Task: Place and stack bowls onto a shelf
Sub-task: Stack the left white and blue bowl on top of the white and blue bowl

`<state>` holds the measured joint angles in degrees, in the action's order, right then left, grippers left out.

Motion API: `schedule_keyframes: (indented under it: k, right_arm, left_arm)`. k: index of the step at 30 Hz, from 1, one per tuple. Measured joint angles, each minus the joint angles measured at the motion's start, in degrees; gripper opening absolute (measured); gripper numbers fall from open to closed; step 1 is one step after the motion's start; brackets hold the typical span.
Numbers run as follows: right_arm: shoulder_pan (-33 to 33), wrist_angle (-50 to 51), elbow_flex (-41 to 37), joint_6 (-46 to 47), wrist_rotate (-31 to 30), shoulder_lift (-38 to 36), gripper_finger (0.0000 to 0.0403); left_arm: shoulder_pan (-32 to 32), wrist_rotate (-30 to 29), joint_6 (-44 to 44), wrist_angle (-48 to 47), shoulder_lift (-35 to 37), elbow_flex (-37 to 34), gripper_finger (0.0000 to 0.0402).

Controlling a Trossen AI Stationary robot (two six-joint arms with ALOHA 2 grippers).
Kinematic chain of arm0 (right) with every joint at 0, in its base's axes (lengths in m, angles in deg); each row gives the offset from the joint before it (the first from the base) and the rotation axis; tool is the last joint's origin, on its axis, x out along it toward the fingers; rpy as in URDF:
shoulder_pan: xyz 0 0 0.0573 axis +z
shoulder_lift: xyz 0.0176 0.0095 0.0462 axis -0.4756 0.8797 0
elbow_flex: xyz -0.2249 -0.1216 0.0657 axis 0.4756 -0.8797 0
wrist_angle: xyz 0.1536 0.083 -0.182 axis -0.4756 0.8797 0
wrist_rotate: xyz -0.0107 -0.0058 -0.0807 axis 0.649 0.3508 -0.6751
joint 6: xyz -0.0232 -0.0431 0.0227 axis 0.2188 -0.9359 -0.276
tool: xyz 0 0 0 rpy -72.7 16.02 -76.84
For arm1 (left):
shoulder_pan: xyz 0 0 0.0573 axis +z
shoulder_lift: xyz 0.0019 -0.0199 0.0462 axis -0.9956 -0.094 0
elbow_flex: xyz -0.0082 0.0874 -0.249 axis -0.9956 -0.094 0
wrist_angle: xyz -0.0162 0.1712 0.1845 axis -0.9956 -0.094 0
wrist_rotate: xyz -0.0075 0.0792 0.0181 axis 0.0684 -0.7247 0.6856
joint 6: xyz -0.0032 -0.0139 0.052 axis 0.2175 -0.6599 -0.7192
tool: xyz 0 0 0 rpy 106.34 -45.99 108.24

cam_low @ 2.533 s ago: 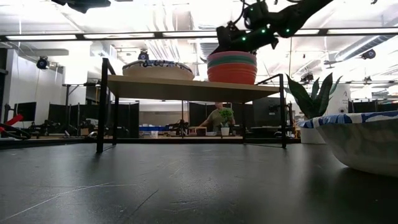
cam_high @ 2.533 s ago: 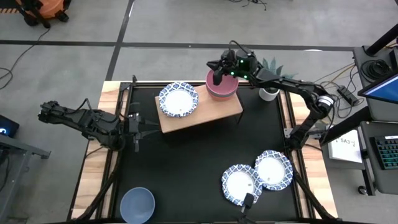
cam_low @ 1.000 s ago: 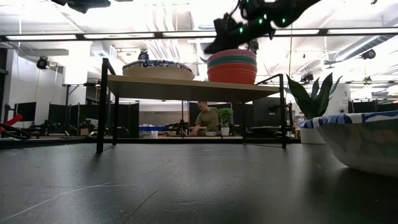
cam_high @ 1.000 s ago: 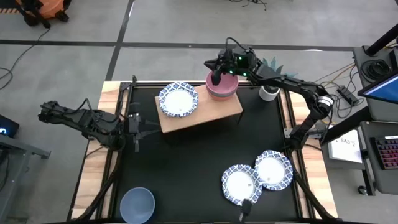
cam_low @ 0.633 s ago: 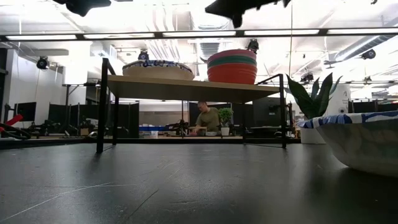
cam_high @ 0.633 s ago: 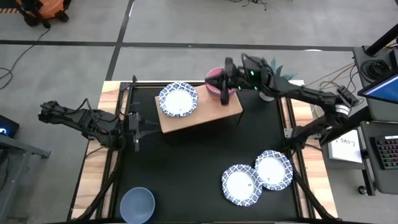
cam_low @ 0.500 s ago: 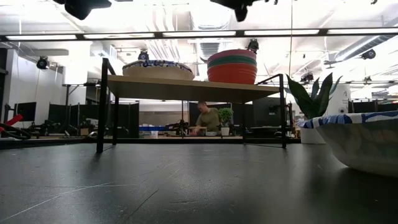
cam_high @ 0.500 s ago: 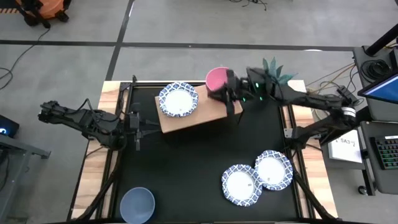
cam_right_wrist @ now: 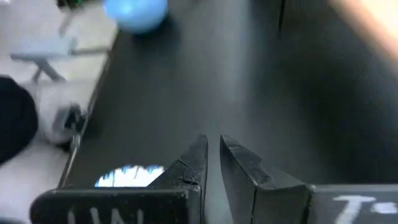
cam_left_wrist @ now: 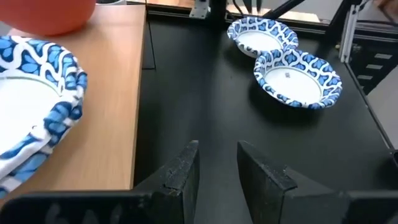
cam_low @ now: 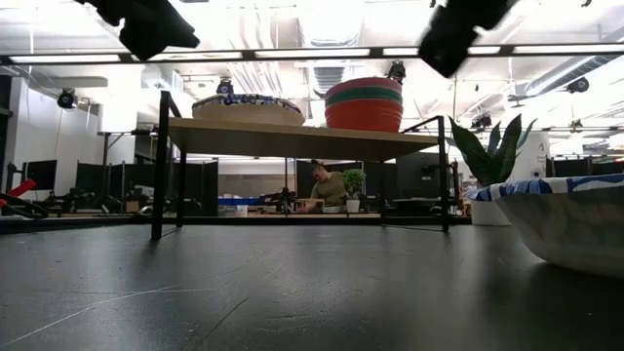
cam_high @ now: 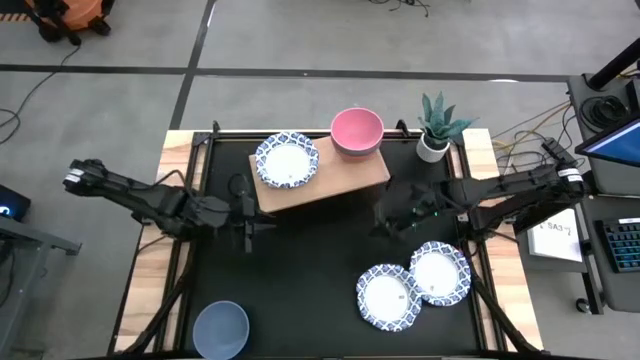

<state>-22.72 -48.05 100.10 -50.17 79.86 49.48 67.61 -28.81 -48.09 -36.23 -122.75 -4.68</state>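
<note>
At the desk's near left corner sits the blue-grey bowl (cam_high: 221, 329), alone. The left gripper (cam_high: 262, 222) hangs over the black top just off the shelf's left end, holding nothing; its wrist view shows the fingers (cam_left_wrist: 180, 171) set slightly apart with only a narrow gap.

The shelf (cam_high: 330, 186) stands along the far edge of the desk. On its left half rests a white bowl with a blue patterned rim (cam_high: 287, 161). On its far right corner the high view shows only a pink bowl (cam_high: 357, 131); the low view reveals that it tops a stack (cam_low: 364, 104) with green and red bowls beneath.

The right gripper (cam_high: 383, 221) hovers over bare desk just past the shelf's right end, empty, its fingers (cam_right_wrist: 194, 163) nearly closed with a thin slit between. Beyond them its wrist view catches the blue-grey bowl across open black surface.

Two more patterned bowls (cam_high: 415, 283), touching, lie near the desk's right edge. The middle of the desk between the grippers is open. A potted plant (cam_high: 435, 130) stands at the far right corner.
</note>
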Motion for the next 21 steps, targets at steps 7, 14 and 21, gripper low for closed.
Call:
schedule_keyframes:
  k: [7, 14, 21]
  right_arm:
    - [8.96, 19.59, 3.84, 7.19, -7.08, 5.43, 0.0034]
    - [12.51, 20.19, 5.88, 8.67, -6.36, 10.1, 0.0035]
    - [12.7, 20.26, 6.18, 12.4, -3.41, 13.02, 0.0086]
  left_arm:
    - [-0.09, 0.0, -0.52, -0.12, -4.7, 3.05, 0.0091]
    - [-0.11, -0.03, -0.8, -0.14, -6.75, 4.24, 0.0091]
    - [-0.11, -0.04, -0.72, -0.11, -7.25, 4.24, 0.0091]
